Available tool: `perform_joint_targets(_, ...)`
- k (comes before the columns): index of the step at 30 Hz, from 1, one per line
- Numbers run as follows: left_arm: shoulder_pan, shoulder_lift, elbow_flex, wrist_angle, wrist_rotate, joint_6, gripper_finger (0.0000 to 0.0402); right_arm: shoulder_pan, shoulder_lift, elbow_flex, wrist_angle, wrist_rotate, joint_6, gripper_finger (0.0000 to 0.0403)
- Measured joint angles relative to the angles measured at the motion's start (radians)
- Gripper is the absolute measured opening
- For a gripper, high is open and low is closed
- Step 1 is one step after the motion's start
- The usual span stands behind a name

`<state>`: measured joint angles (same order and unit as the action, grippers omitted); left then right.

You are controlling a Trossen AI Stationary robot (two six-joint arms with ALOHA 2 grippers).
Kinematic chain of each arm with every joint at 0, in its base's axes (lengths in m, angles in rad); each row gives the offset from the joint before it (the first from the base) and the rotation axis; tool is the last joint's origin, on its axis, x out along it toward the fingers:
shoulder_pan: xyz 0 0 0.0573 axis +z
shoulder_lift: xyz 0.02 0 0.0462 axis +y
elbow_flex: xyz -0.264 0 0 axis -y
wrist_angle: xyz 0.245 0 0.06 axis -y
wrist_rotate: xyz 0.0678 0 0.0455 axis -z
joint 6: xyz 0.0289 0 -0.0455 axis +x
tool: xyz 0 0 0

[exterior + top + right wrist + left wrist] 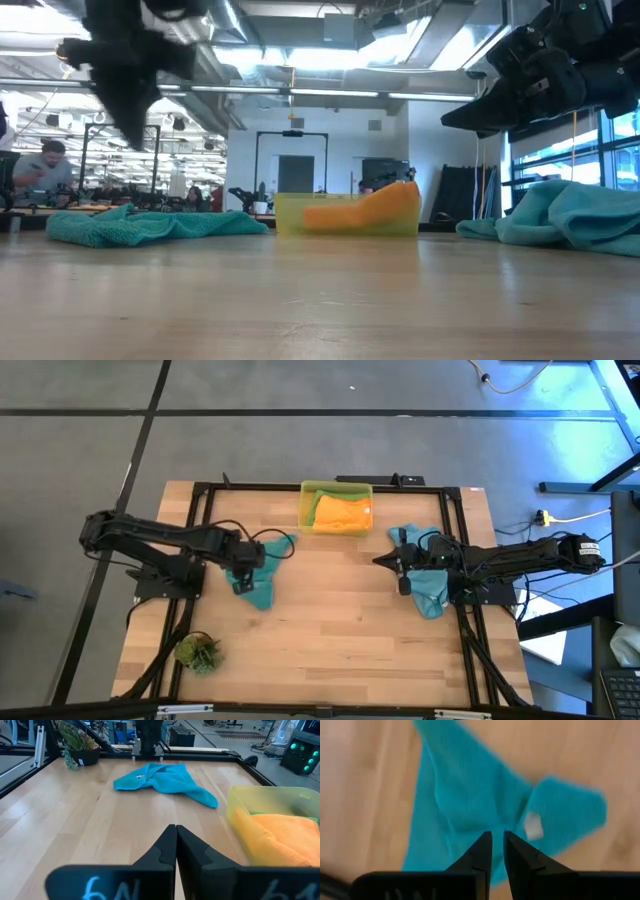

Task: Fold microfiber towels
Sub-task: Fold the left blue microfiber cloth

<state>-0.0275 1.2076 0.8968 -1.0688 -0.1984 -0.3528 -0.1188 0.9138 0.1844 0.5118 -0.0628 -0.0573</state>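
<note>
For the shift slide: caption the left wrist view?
Left gripper, fingers nearly closed and holding nothing, hovers above a crumpled teal towel with a white tag on the wooden table.

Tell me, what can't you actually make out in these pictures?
- Green towel: right wrist view shows only a sliver in the yellow bin, under the orange towel.
- Right-hand teal towel: high view, mostly covered by the right arm.
- Left arm: low view, a blur.

Overhead, table-level and two wrist cameras, all sharing the wooden table [330, 610].
</note>
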Motion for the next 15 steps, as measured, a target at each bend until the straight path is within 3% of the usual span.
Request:
perform_joint_targets(5, 0.102, 0.001, -0.03, -0.055, 0.13, 0.136, 0.0074, 0.0, 0.0, 0.0, 0.003, -0.002, 0.015, 0.001)
perform_joint_targets(11, 0.243, 0.001, -0.032, -0.032, 0.154, 0.278, 0.0138, 0.0, 0.0, 0.0, 0.039, -0.041, 0.053, 0.001)
perform_joint_targets(15, 0.295, 0.003, -0.032, 0.077, 0.292, 0.292, 0.0158, 0.0, 0.0, 0.0, 0.046, -0.047, 0.056, 0.001)
